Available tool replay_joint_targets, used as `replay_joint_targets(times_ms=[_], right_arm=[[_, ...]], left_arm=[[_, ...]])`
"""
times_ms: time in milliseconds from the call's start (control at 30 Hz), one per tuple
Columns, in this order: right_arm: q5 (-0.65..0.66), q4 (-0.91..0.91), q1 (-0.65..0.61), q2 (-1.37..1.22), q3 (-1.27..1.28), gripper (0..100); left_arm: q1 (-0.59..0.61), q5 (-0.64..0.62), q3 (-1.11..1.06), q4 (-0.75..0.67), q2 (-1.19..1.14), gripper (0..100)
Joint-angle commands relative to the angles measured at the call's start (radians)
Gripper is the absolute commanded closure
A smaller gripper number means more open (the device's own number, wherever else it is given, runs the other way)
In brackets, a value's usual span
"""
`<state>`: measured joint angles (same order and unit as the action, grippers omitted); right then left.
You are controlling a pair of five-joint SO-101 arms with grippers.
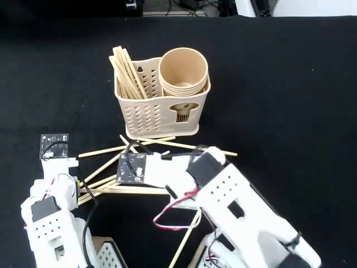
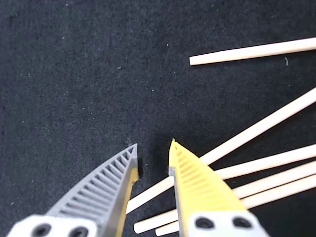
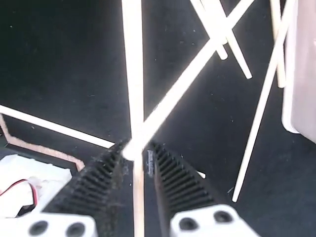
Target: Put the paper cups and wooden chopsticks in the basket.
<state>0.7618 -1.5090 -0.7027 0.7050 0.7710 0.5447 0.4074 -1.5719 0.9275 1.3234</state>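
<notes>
Chopstick sits clamped in right fingers, between basket and the worktop's near edge, another stick crossing it; left fingers hang released. Likely fault: lifting may drag the crossing stick or pivot the held one.

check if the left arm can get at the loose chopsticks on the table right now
Probably yes: the left gripper is open, the loose chopsticks lie right beside its yellow finger, and nothing lies between them.
</notes>
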Motion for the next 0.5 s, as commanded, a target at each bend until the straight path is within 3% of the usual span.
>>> replay_joint_targets(times_ms=[0, 467], right_arm=[[0.002, -0.011, 0.018, 0.056, -0.064, 98.6], [-0.089, -0.012, 0.017, 0.077, -0.242, 98.6]], left_arm=[[-0.01, -0.011, 0.002, -0.021, 0.008, 88], [-0.01, -0.011, 0.002, -0.021, 0.008, 88]])
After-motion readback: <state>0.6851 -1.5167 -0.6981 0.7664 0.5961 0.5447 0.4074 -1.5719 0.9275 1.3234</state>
